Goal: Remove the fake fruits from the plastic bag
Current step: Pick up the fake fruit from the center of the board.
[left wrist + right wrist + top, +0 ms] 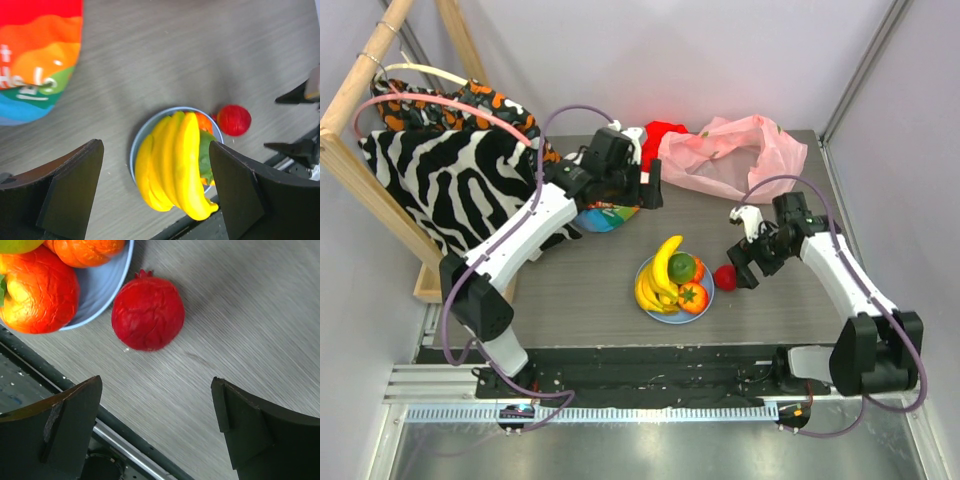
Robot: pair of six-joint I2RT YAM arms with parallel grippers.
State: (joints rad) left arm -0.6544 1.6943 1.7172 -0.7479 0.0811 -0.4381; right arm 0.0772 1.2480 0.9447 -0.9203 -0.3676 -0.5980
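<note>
Table, seen from above. Thin translucent pink plastic bag (730, 155) lies crumpled at the far edge, close to both arms. An opaque red cloth (660, 133) is just beside it on the left. Whether anything is inside the bag cannot be told.

Round light-blue plate (709, 291) sits mid-table, toward the near edge. On it:
- glossy yellow plastic banana bunch (660, 280), lying across the left half of the plate
- green round fruit (681, 267), right of the bananas
- orange-red fruit with a green top (692, 296), at the near right
- a second orange fruit (699, 268), just showing beside the green one

Red round fruit with a small crown (724, 277) rests on the bare tabletop just beside the plate's right rim. Contact with the rim cannot be judged.

Left gripper (648, 188) hangs above the table behind the plate, next to a rainbow-striped cloth (605, 217). Its wrist view shows the jaws spread wide and empty, with the bananas far below between them.

Right gripper (743, 266) is low, just right of the red fruit. In its wrist view the jaws are fully released, holding nothing, and the fruit lies ahead of the fingers (70, 425), untouched.

A zebra-print cloth (440, 175) is draped on a wooden rack (360, 85) at far left.
</note>
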